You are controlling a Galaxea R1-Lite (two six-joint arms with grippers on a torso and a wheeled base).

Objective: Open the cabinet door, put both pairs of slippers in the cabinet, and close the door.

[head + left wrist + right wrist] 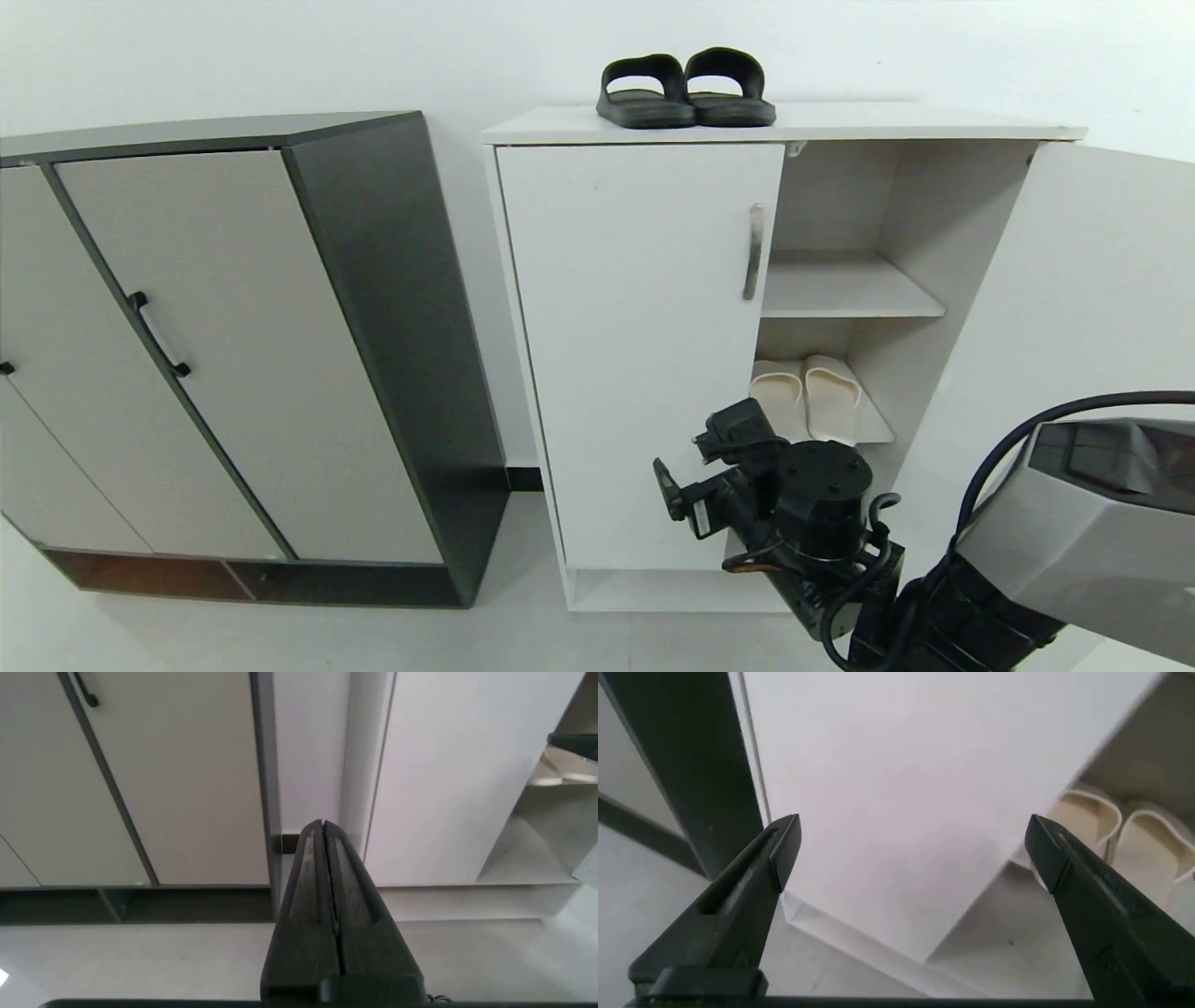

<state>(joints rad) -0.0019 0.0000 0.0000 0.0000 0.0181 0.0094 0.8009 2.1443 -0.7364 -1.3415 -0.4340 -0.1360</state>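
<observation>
A black pair of slippers (686,89) stands on top of the white cabinet (635,373). The cabinet's right door (1074,299) is swung open and its left door is closed. Inside, a beige pair of slippers (808,397) (1120,826) lies on the lower shelf. My right gripper (695,481) (910,845) hangs open and empty, low in front of the closed left door and near the beige pair. In the left wrist view my left gripper (323,833) is shut on nothing, low above the floor, pointing at the gap between the two cabinets.
A dark cabinet (233,355) with grey doors stands left of the white one, a narrow gap between them. The upper shelf (850,289) of the white cabinet is bare. Pale floor (280,635) lies in front of both cabinets.
</observation>
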